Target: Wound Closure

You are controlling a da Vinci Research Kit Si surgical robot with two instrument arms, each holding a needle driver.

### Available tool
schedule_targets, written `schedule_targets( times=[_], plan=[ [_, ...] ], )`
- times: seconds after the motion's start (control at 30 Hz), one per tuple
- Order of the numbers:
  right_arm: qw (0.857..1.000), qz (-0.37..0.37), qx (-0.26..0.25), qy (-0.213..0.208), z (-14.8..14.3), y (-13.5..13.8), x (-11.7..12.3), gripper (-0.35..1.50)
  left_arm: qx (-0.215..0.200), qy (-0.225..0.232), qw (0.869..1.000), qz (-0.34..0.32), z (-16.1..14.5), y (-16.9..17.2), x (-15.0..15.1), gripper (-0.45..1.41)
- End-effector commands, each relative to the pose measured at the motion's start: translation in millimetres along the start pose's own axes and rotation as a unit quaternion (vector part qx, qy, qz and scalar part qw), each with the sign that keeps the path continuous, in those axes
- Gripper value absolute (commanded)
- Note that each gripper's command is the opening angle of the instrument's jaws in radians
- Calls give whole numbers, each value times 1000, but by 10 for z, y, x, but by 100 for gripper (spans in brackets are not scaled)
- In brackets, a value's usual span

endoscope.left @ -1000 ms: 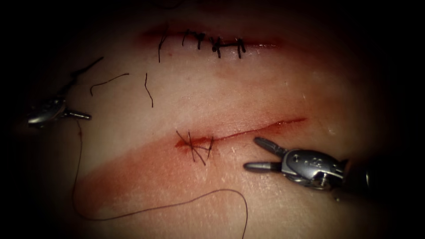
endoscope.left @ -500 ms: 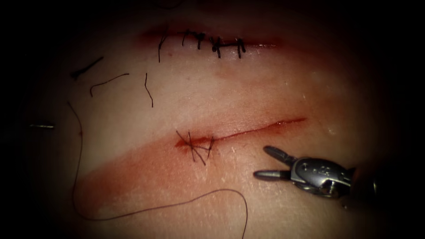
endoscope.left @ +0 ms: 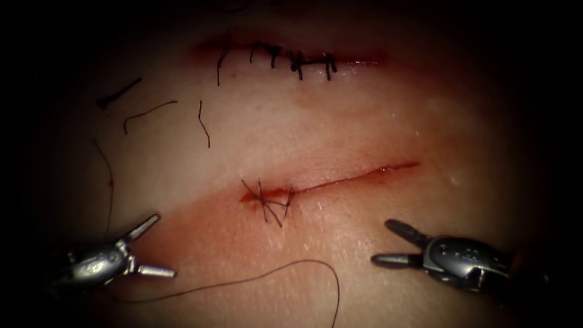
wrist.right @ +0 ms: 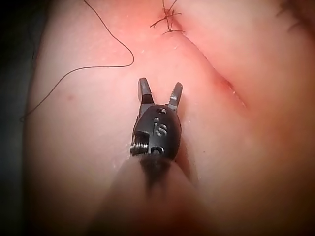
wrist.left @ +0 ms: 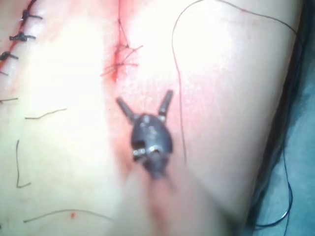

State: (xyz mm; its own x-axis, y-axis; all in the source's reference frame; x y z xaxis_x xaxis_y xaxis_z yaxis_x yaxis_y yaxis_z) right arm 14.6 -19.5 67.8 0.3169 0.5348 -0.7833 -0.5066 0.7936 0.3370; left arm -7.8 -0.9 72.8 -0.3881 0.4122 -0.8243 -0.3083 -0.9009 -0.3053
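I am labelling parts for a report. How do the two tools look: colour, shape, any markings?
Both are small grey metal heads with two slim, dark, tapering jaws. The right tool has a rounded housing with stamped characters, hard to read, and a small screw at its base. The left tool has a similar shiny rounded housing.

A blue-green cloth (wrist.left: 300, 162) lies beside the lit area. Around it, the surroundings are dark.

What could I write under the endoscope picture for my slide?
Both tools, left and right, hover open and empty below the partly stitched cut, with loose thread lying on the tissue.
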Motion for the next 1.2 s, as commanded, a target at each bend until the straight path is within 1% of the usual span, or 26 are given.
schedule_targets(
  times=[0.03,0.07,0.13,0.27,0.3,0.4,0.47,0.73,0.87,0.9,0.97,1.0,1.2],
  plan=[
    [1000,4,-2,-4,-3,-7,-6,148,-6,-8,1000,1,20,11,-2,86],
    [1000,5,-4,-5,-8,-7,-4,148,-14,-17,1000,7,36,21,1,82],
    [1000,8,-9,-8,-14,-5,0,148,-26,-30,999,12,57,34,3,77],
    [1000,13,-15,-15,-23,-3,11,148,-51,-59,997,26,102,57,-2,66],
    [1000,14,-16,-16,-24,-3,13,148,-56,-64,996,29,110,60,-4,62],
    [1000,15,-17,-15,-24,-5,16,148,-70,-79,994,38,130,66,-10,61],
    [1000,15,-18,-15,-24,-9,16,148,-69,-98,992,44,142,66,-16,59],
    [1000,14,-22,-12,-19,-16,14,148,-58,-117,990,49,157,52,-25,57],
    [1000,13,-23,-12,-17,-19,13,148,-60,-121,989,53,160,50,-31,37],
    [1000,13,-23,-12,-17,-20,13,148,-60,-121,989,54,160,50,-31,17],
    [1000,13,-23,-11,-16,-21,12,148,-61,-124,989,54,160,50,-31,-12],
    [1000,13,-23,-11,-16,-21,12,148,-63,-128,988,54,159,51,-31,-45],
    [1000,13,-24,-11,-17,-22,11,148,-68,-135,987,49,156,50,-26,-45]
  ],
)
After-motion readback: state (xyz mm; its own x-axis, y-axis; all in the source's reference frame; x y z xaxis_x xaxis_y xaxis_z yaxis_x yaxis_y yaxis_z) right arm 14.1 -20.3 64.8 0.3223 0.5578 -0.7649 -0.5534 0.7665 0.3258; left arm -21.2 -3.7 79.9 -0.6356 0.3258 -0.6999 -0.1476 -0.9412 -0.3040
